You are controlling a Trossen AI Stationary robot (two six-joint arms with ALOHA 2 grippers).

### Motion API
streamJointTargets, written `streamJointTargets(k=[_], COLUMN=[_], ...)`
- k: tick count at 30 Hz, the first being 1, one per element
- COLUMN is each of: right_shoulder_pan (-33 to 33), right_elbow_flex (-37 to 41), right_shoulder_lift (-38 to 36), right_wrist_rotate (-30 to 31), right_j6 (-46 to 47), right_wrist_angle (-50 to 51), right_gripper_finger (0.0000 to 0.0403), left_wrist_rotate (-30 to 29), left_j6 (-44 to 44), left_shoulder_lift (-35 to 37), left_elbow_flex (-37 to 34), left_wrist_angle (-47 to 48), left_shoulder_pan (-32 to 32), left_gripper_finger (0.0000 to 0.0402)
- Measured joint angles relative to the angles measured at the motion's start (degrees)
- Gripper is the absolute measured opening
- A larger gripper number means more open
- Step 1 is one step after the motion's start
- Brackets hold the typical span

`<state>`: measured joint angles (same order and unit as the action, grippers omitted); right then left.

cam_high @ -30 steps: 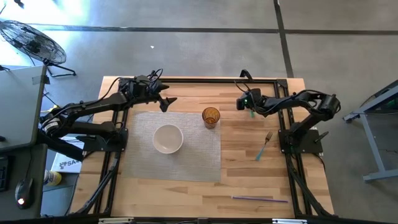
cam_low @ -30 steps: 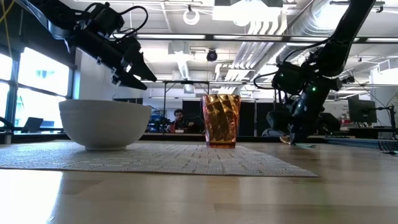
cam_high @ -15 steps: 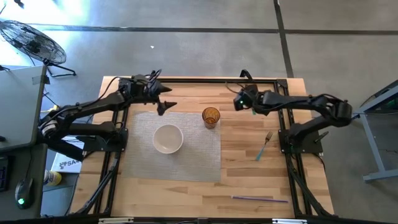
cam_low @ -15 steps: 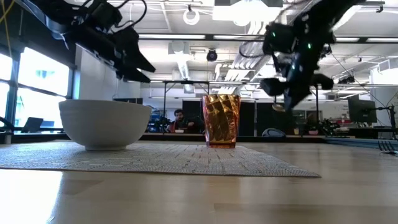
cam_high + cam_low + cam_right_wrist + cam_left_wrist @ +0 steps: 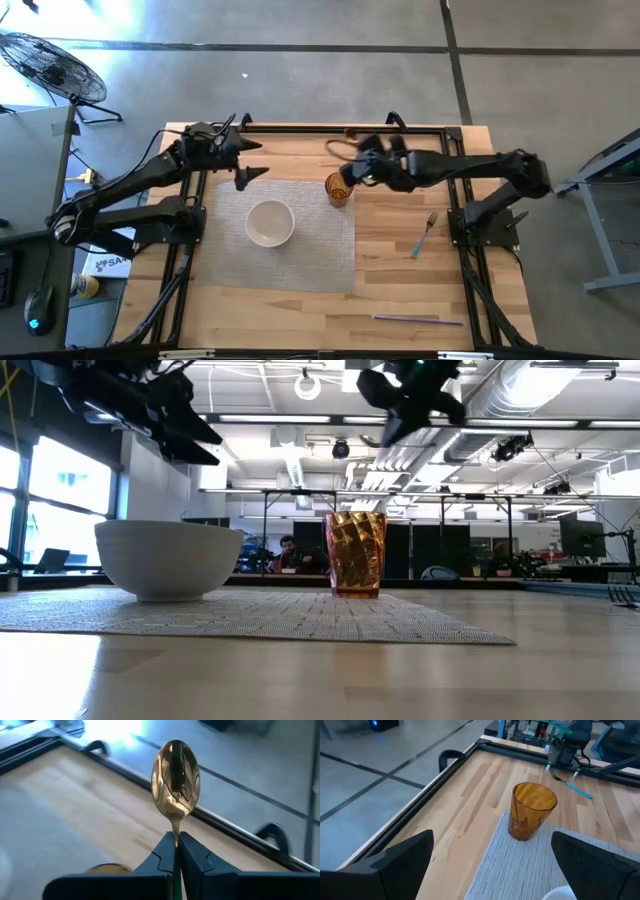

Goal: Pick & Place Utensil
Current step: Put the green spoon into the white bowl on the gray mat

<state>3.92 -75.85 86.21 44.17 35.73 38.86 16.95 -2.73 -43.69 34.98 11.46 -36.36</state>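
Observation:
My right gripper (image 5: 352,170) is high in the air beside and above the amber cup (image 5: 339,188), shut on a spoon with a gold bowl (image 5: 176,776). In the low view the right gripper (image 5: 410,400) is well above the cup (image 5: 356,553). The cup stands upright at the grey placemat's (image 5: 300,260) far right corner. A white bowl (image 5: 270,222) sits on the placemat. My left gripper (image 5: 250,162) hovers open over the mat's far left part, high above the bowl (image 5: 168,558). My right gripper pinches the spoon's thin neck (image 5: 175,831), just behind the bowl, between its two fingers (image 5: 164,855). The bowl sticks out forward past the fingertips, and the rest of the handle is hidden between the fingers. The spoon is lifted clear of the table.
A fork with a teal handle (image 5: 424,234) lies on the bare wood to the right of the placemat. A thin purple stick (image 5: 418,319) lies near the table's near edge. A black frame rail (image 5: 320,128) runs along the far edge.
My right gripper has risen from table level on the right and swung toward the table's left, ending above the amber cup with the spoon lifted clear. My left gripper has moved up and a little toward the left.

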Motion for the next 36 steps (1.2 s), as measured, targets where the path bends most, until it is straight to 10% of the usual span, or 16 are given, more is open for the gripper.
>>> streamJointTargets(k=[15,26,36], right_shoulder_pan=[-6.36,-6.12,-5.78], right_elbow_flex=[-31.79,-40.23,-46.15], right_shoulder_lift=[30.29,44.11,50.14], right_wrist_rotate=[-18.43,-40.01,-41.53], right_j6=[-14.02,-15.70,-16.81], right_wrist_angle=[-0.69,-5.02,-3.01], right_gripper_finger=[0.0004,0.0003,0.0005], left_wrist_rotate=[-5.22,-7.48,-7.04], left_j6=[0.01,-0.02,0.03], left_shoulder_lift=[15.10,20.35,20.23], left_elbow_flex=[0.00,0.00,0.00], left_wrist_angle=[11.18,14.39,14.48], left_shoulder_pan=[0.00,-0.02,-0.02], left_gripper_finger=[0.0399,0.0399,0.0399])
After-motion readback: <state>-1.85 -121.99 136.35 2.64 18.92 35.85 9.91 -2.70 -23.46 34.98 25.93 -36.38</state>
